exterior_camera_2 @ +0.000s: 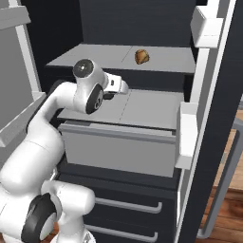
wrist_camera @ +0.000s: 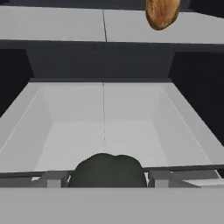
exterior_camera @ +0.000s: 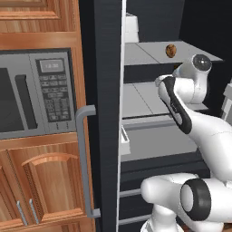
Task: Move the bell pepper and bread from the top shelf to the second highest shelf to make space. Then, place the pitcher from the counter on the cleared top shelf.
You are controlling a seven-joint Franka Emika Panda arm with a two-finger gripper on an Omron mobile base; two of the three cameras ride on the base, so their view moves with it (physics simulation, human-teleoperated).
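Observation:
The bread (exterior_camera_2: pixel 142 56), a golden-brown lump, lies on the top shelf (exterior_camera_2: pixel 95 57) of the open fridge, also seen as bread (exterior_camera: pixel 171 50) on the top shelf (exterior_camera: pixel 145 52) and bread (wrist_camera: pixel 162 13). My gripper (wrist_camera: pixel 107 180) reaches in at the level of the second highest shelf (exterior_camera_2: pixel 147 107), just under the top plate. The dark, roundish bell pepper (wrist_camera: pixel 107 169) sits between its finger tips, and the gripper is shut on it over the second highest shelf (wrist_camera: pixel 105 131). The pitcher and the counter are out of view.
The fridge door stands open on the right with white door bins (exterior_camera_2: pixel 187 137). A grey drawer (exterior_camera_2: pixel 118 147) lies below the second shelf. Left of the fridge are a microwave (exterior_camera: pixel 31 95), wooden cabinets and a grey bar handle (exterior_camera: pixel 84 158).

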